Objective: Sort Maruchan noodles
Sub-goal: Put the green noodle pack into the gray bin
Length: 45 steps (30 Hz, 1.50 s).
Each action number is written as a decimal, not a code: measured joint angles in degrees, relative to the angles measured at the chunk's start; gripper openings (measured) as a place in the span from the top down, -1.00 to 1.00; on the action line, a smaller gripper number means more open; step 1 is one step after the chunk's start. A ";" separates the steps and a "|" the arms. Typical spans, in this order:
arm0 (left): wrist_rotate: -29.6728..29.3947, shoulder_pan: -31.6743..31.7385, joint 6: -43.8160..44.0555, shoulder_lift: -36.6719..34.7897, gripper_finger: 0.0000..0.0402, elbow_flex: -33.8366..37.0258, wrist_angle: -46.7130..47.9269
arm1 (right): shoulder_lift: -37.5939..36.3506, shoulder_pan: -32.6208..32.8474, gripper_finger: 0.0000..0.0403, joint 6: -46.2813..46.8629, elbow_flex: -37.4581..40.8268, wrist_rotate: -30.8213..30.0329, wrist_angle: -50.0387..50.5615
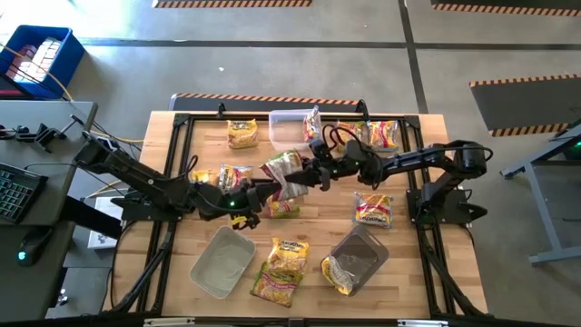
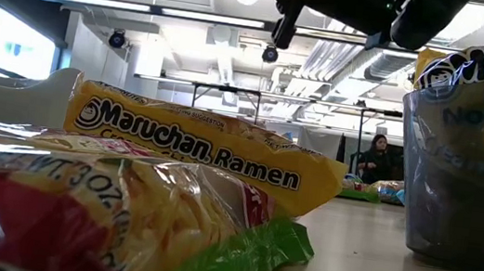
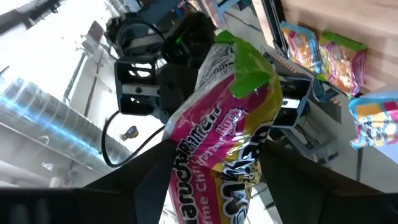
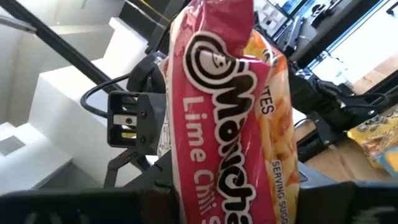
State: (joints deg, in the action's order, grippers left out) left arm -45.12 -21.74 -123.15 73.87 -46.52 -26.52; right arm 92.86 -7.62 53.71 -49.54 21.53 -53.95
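Packets nearest me: yellow crinkly Maruchan ramen packets (image 1: 287, 255) and a green-edged one (image 1: 276, 283) lie flat at the front of the wooden counter (image 1: 427, 272), between a pale clear tub (image 1: 221, 262) and a dark clear tub (image 1: 360, 254).
Held packet: a pink-and-green Lime Chili ramen packet (image 4: 230, 124) hangs above the counter's middle.
My left end effector (image 1: 263, 193): fingers part open around one end of that packet.
My right end effector (image 1: 313, 173): pinching its other end.
Far side: more yellow and pink packets (image 1: 242, 133) beside a clear tub (image 1: 289, 127) at the back edge.
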 joint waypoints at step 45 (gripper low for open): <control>0.81 3.54 10.10 0.11 -0.16 -0.35 1.51 | 0.31 -0.19 0.41 -1.57 0.27 0.98 2.47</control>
State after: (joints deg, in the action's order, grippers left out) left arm -44.31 -18.19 -113.05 73.97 -46.87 -25.00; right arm 93.17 -7.81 52.14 -49.26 22.52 -51.49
